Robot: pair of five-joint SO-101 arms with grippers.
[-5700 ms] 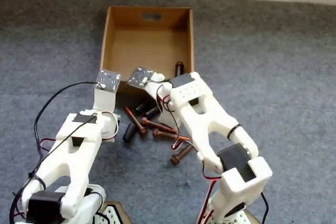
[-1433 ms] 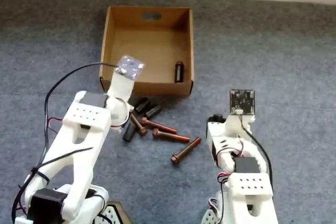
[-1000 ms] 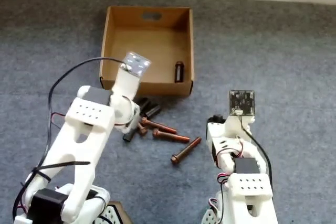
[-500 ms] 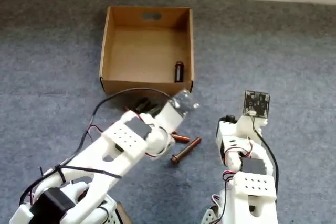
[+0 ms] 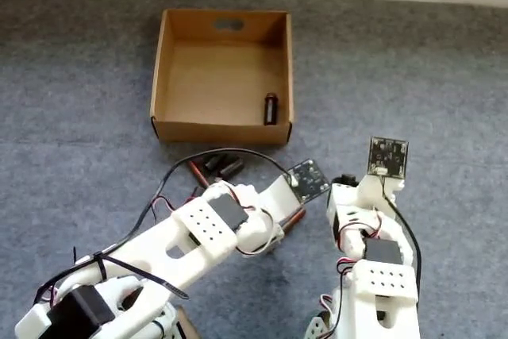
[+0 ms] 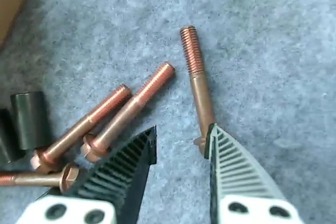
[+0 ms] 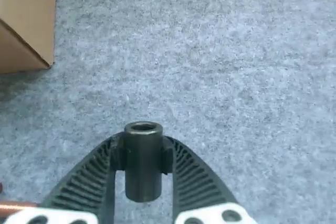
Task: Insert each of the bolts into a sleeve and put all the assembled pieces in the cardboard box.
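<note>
From above, one dark assembled piece (image 5: 271, 108) lies in the open brown cardboard box (image 5: 159, 77), well beyond both arms. My left gripper (image 6: 182, 129) is partly open, and the threaded copper bolt (image 6: 197, 82) seems to touch one fingertip with its head. My right gripper (image 7: 142, 145) clamps the short black cylindrical sleeve (image 7: 143, 169), bore facing outward, presumably to receive that bolt.

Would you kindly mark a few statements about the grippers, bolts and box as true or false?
1. The right gripper is shut on a sleeve. True.
2. The left gripper grips a bolt. False: its jaws stand open over the bolt's head end.
3. The cardboard box is empty. False: one dark piece lies inside.
4. More bolts lie on the carpet outside the box. True.
</note>
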